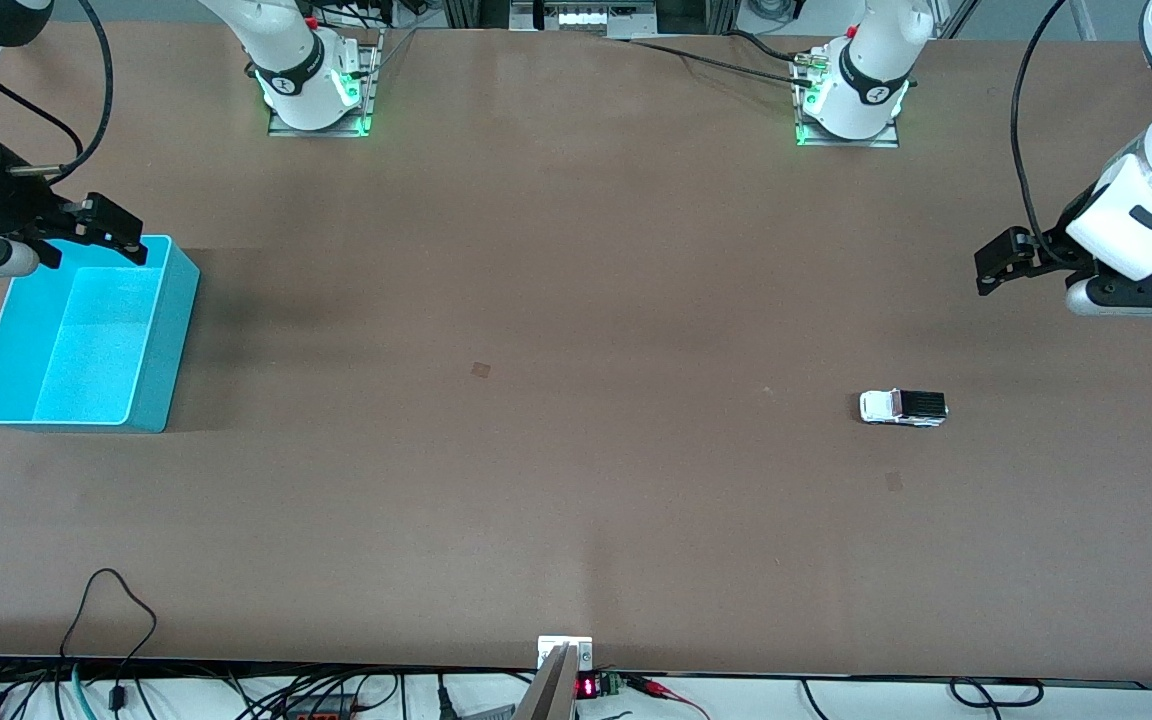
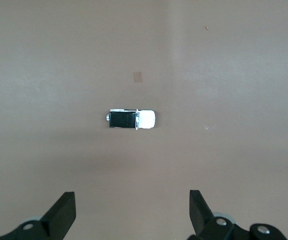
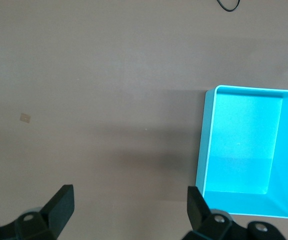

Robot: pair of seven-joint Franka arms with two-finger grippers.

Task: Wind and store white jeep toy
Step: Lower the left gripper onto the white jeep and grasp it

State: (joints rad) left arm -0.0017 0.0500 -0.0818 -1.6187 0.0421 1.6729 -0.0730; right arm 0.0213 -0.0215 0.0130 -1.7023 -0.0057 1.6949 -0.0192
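White jeep toy [image 1: 902, 407] — untouched, alone.

Both arms wait; left claw [image 2: 132, 214], right claw [image 3: 130, 210] open.

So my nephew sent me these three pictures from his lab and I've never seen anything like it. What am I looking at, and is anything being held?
Two robot arms stand at a brown table. The wide picture comes from a high camera facing them; the other two come from cameras on each arm's wrist. The left gripper hangs over the table above a white jeep toy, fingers open. The right gripper hangs at the other end, by the edge of an empty turquoise bin, also open. Nothing is held; the toy lies on the table untouched.
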